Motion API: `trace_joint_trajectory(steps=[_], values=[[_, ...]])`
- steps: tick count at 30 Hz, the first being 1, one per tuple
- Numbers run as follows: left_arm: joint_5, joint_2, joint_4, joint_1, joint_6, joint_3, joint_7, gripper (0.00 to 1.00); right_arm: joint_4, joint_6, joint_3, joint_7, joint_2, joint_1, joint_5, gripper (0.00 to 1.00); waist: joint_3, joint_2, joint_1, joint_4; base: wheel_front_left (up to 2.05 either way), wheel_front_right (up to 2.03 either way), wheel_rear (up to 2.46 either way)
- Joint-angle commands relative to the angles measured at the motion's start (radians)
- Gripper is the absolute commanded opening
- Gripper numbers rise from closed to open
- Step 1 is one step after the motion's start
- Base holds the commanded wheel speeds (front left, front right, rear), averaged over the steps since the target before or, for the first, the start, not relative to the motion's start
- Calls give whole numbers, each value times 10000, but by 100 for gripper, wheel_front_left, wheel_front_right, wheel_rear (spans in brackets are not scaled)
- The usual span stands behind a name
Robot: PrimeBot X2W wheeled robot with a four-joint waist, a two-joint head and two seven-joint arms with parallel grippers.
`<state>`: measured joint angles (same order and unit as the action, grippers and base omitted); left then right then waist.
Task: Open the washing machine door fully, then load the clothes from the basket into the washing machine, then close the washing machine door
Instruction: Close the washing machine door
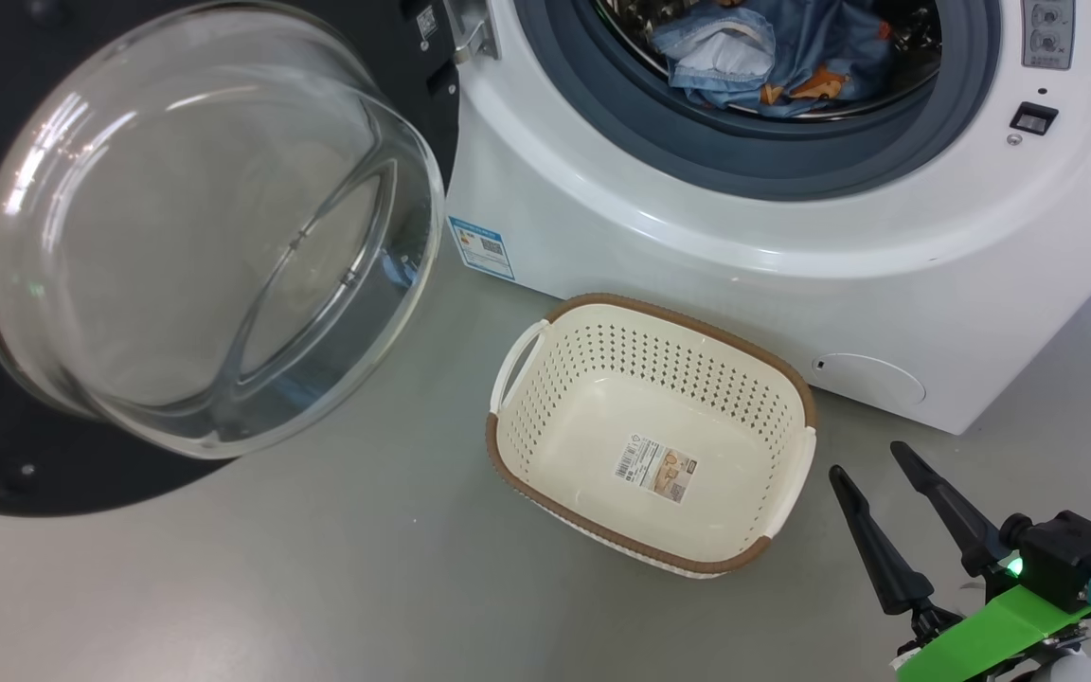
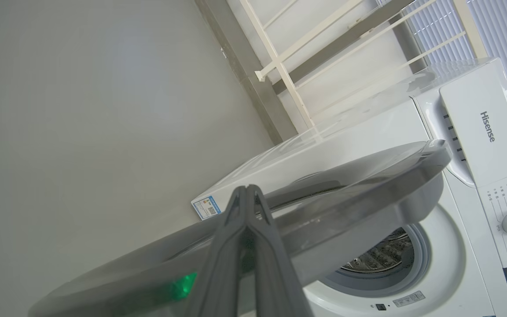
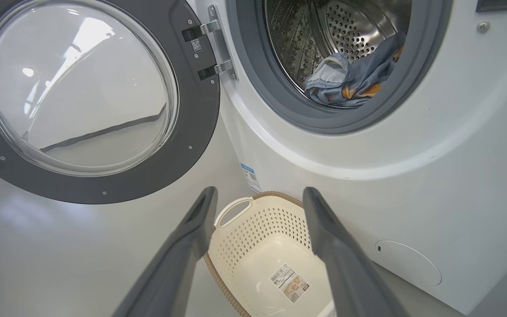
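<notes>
The washing machine (image 1: 697,237) is big and white. Its steel drum (image 3: 346,26) has the clothes (image 1: 792,57) inside: blue cloth with little orange pictures, bunched up low at the front of the drum, just behind the grey-blue rubber ring (image 1: 754,161).

The washing machine door (image 1: 205,227) hangs wide open on the machine's left side. Its clear glass bowl bulges out from the black rim.

The basket (image 1: 659,317) sits on the floor just in front of the washing machine, below the drum's mouth. You can see its whole floor, with a label sticker (image 1: 656,469) on it.

The right gripper (image 1: 866,458) hangs in front of the machine, beside the basket, with its two dark fingers spread apart and nothing between them.

The left gripper (image 2: 244,188) is at the outer side of the open door. Its fingers are pressed together with nothing between them. I cannot tell if they touch the door.
</notes>
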<state>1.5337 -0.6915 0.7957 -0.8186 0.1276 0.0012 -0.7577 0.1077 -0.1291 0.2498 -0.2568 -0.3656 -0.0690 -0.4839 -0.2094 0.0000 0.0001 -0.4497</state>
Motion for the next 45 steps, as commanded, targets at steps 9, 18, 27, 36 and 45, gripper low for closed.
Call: trace_joint_trajectory(steps=[9, 18, 27, 36, 45], values=[[550, -824, -2247, 1087, 30, -76, -1789, 0, -207, -16, 169, -49, -99, -9, 74, 100, 211, 0, -1, -79, 0, 0, 0], [1007, -903, -3922, 1891, 30, 26, -2881, 0, -270, -16, 107, -49, -117, 153, 60, 100, 359, 0, -1, -67, 0, 0, 0], [1222, -789, -5874, 2695, 31, 208, -3732, 0, -367, -16, -84, -49, -110, 344, 46, 100, 490, 0, -1, 106, 0, 0, 0], [1655, -100, -7767, 3064, 31, 688, -4770, 0, -486, -16, -242, -49, 14, 437, 104, 100, 517, 0, -1, 440, 0, 0, 0], [1389, 866, -8939, 2847, 31, 652, -5352, 0, -577, -16, -370, -49, 197, 421, 166, 100, 387, 0, -1, 949, 0, 0, 0]])
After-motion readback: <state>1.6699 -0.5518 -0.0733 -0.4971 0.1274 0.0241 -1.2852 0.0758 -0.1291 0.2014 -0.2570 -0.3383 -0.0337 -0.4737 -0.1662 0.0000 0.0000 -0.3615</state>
